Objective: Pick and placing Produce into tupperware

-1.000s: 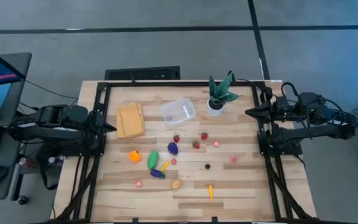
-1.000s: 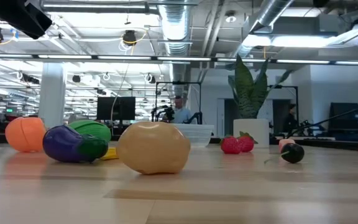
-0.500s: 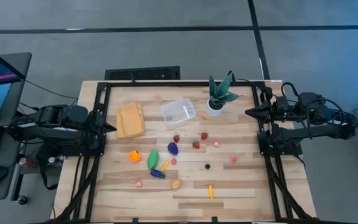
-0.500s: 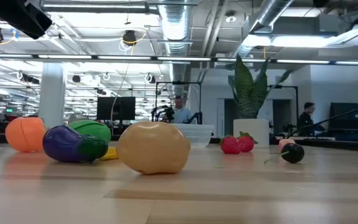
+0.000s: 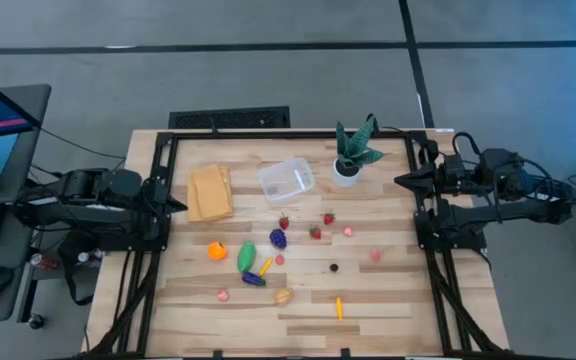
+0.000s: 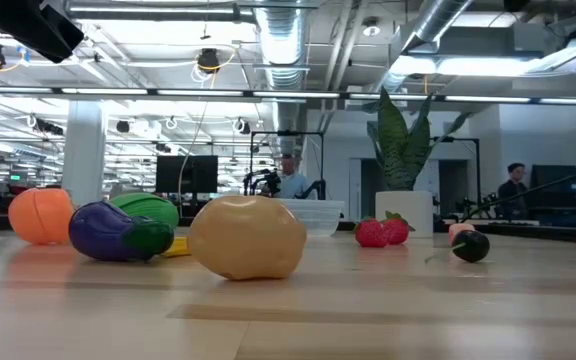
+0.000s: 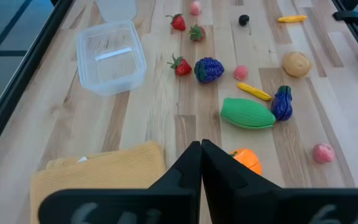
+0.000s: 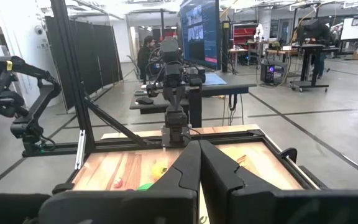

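Observation:
The produce lies scattered over the middle of the wooden table: an orange piece (image 5: pixel 217 251), a green one (image 5: pixel 247 257), an eggplant (image 5: pixel 254 279), purple grapes (image 5: pixel 279 238), strawberries (image 5: pixel 315 232), a tan piece (image 5: pixel 284 295) and pink bits (image 5: pixel 376 255). The clear tupperware (image 5: pixel 287 179) stands empty farther back, also in the left wrist view (image 7: pixel 110 65). My left gripper (image 5: pixel 180 205) (image 7: pixel 200 146) waits shut at the table's left edge, tipped down over the cloth's near corner. My right gripper (image 5: pixel 401 181) (image 8: pixel 199 144) waits shut at the right edge, pointing level across the table.
A tan-yellow folded cloth (image 5: pixel 209 192) lies left of the tupperware. A spiky green plant in a white pot (image 5: pixel 353 150) stands to its right at the back. A black frame (image 5: pixel 288 133) runs round the table. Bare wood lies along the near edge (image 5: pixel 388 330).
Both arms and everything on the table have kept still. Only a person far off in the room behind the table has walked toward the right in the low view.

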